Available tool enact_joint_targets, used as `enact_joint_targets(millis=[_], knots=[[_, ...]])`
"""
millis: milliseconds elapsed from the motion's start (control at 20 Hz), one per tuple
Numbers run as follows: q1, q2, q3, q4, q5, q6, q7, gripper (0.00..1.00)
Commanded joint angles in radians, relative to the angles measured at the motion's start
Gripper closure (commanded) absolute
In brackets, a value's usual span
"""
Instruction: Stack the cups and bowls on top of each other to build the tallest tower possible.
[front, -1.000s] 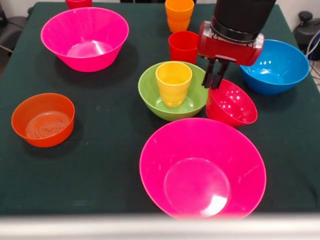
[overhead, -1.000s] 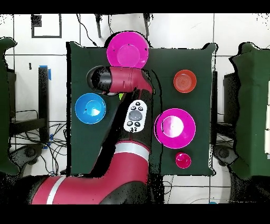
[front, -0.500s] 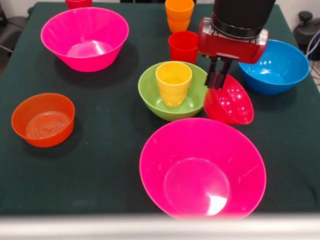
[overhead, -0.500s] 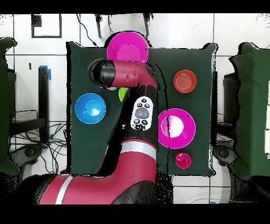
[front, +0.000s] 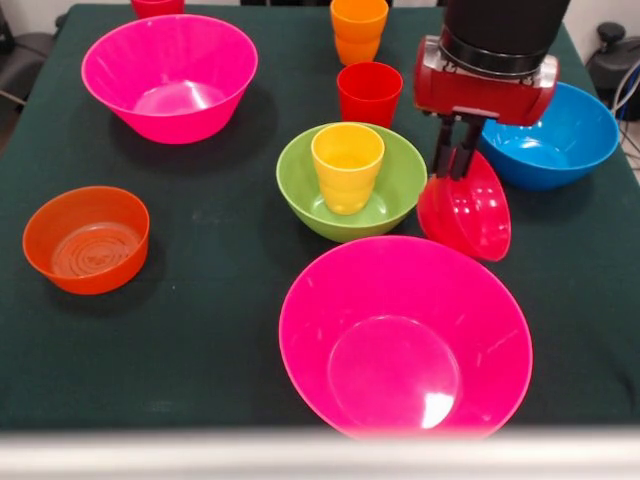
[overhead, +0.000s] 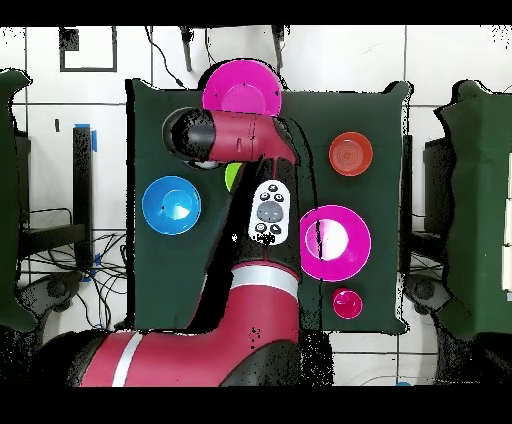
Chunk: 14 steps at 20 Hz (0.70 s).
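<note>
Since the earlier frame the pincer (front: 458, 160) has lifted and shifted right, tipping the small red bowl (front: 468, 212) steeper. Pincer closed on that bowl's upper rim. Bowl hangs right of centre, beside the lime-green bowl (front: 385, 195) holding the yellow cup (front: 347, 165).

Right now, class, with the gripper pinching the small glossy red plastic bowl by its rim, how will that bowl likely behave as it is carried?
The small glossy red plastic bowl hangs steeply tilted from the gripper, so it probably swings or pivots. Its shiny surface suggests it could slip. It keeps its round shape while pinched, so it seems stiff and fairly light.
</note>
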Motion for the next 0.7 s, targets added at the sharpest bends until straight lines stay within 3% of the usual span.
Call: enact_joint_targets(millis=[50, 700], knots=[[-0.079, -0.069, 0.247, 0.133, 0.037, 0.017, -0.132, 1.00], [-0.190, -0.098, 0.430, 0.203, 0.040, 0.045, -0.166, 1.00]])
